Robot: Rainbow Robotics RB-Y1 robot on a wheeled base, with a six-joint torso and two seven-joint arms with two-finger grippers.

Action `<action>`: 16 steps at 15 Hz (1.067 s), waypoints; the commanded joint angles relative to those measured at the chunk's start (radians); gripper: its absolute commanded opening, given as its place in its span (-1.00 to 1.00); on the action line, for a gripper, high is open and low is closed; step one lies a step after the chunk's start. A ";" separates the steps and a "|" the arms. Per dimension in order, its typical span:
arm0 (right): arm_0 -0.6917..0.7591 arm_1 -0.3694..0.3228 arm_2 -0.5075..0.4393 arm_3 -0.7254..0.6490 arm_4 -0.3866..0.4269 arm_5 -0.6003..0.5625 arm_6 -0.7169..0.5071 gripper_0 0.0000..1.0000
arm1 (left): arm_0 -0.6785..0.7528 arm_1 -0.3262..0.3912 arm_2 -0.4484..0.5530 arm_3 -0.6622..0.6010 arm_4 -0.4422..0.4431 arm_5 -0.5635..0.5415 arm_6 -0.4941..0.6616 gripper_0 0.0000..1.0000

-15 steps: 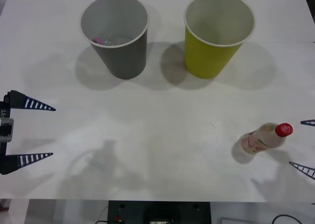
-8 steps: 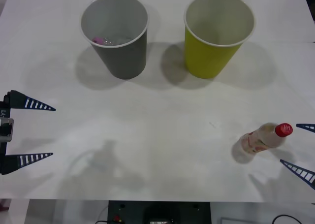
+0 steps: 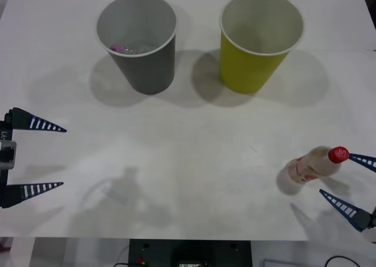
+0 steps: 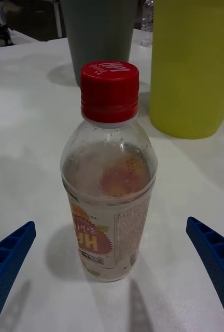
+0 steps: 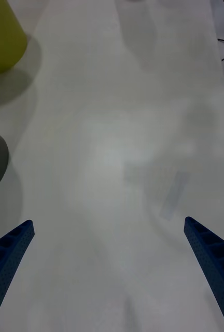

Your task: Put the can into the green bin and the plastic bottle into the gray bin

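The plastic bottle, clear with a red cap and a white printed label, stands upright near the table's front right. My right gripper is open just to its right, one blue finger level with the cap and the other nearer the table's front edge. The gray bin stands at the back left with a small pink-tipped thing inside. The green bin stands at the back right. My left gripper waits open at the left edge. The can is out of view.
The white table spreads bare between the bins and the front edge. Its front edge lies close below both grippers, and a black base part shows beneath it.
My right gripper has moved left, in toward the bottle, its fingers now reaching further into view. The bottle, both bins and the left gripper have stayed put.
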 commanded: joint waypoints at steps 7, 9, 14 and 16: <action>-0.112 0.096 0.033 0.159 0.001 0.010 0.066 1.00 | 0.000 0.000 0.000 0.000 0.000 0.000 0.000 1.00; -0.125 0.107 0.049 0.159 0.001 0.032 0.077 1.00 | 0.000 0.000 0.000 0.000 0.000 0.000 0.000 1.00; -0.145 0.128 0.067 0.159 0.001 0.061 0.094 1.00 | 0.000 0.000 0.000 0.000 0.000 0.000 0.000 1.00; -0.145 0.128 0.070 0.159 0.001 0.061 0.101 0.85 | 0.000 0.000 0.000 0.000 0.000 0.000 0.000 1.00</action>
